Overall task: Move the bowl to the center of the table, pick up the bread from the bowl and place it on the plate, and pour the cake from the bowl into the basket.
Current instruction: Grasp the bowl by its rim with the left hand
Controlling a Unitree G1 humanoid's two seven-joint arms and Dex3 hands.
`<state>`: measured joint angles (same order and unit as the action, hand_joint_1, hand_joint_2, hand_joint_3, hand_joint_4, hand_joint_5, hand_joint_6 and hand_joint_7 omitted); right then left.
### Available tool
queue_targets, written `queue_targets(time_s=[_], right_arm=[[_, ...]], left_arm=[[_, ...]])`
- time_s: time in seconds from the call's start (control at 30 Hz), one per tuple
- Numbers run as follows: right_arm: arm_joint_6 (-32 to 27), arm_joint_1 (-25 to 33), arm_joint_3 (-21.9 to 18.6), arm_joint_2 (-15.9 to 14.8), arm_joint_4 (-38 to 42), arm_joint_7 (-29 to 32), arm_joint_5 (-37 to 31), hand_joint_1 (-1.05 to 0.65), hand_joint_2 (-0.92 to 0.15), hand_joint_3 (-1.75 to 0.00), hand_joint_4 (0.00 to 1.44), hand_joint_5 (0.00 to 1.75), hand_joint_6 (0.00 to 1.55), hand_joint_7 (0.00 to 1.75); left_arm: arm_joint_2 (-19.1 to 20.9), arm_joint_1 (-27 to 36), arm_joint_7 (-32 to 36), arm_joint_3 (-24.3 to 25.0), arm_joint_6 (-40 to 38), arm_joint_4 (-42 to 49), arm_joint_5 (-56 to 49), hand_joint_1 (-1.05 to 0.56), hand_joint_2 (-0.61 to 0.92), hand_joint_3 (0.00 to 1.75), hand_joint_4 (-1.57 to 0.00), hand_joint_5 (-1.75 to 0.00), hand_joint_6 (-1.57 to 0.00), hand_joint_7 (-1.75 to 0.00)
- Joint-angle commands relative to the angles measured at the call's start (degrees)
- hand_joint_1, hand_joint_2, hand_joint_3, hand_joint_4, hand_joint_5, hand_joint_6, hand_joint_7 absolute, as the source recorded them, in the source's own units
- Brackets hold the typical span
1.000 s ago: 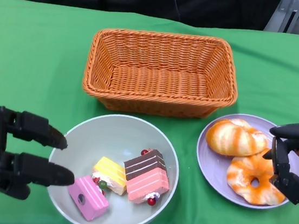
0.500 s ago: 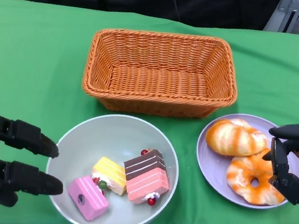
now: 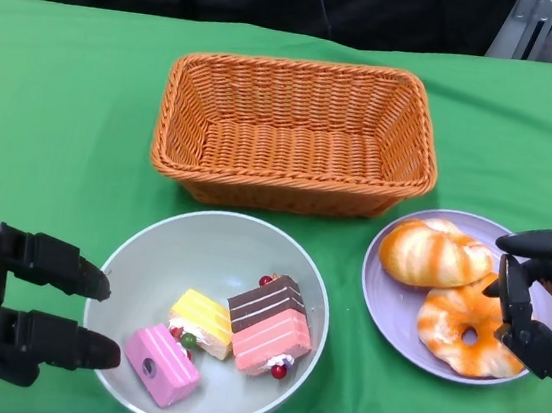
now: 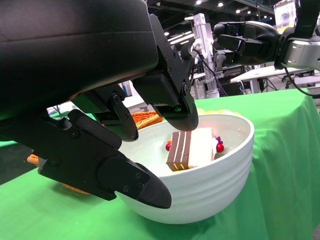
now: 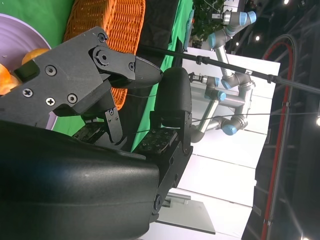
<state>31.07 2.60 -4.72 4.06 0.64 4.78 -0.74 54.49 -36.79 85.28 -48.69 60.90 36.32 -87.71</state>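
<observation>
So the pale grey round bowl (image 3: 207, 319) with the cake slices (image 3: 268, 339) sits at 6 o'clock of the orange wicker basket (image 3: 295, 133); left hand (image 3: 3, 299) is nearest, at the bowl's 9 o'clock, fingers (image 3: 58, 341) spread, holding nothing. Right hand (image 3: 542, 300) is nearly shut.

No readable text, label or number shows anywhere (background signage too blurred).
</observation>
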Motion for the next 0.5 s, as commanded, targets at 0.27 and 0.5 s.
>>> queue_targets(time_s=[0.27, 0.5], right_arm=[[-0.07, 0.98, 0.26, 0.34, -1.64, 0.81, -0.59, -0.2, -0.61, -0.79, 0.74, 1.54, 0.73, 1.13], [-0.04, 1.75, 0.93, 0.34, -2.26, 0.96, -0.72, -0.2, -0.63, -0.74, 0.73, 1.54, 0.73, 1.13]], left_arm=[[-1.14, -0.77, -0.08, -0.66, -2.41, 1.08, 2.71, -0.51, 0.73, 0.01, -0.85, -0.16, -0.9, -0.02], [-4.01, -2.02, -0.99, -1.51, -2.47, 2.22, 3.58, -0.51, 0.77, 0.01, -0.88, -0.13, -0.93, -0.02]])
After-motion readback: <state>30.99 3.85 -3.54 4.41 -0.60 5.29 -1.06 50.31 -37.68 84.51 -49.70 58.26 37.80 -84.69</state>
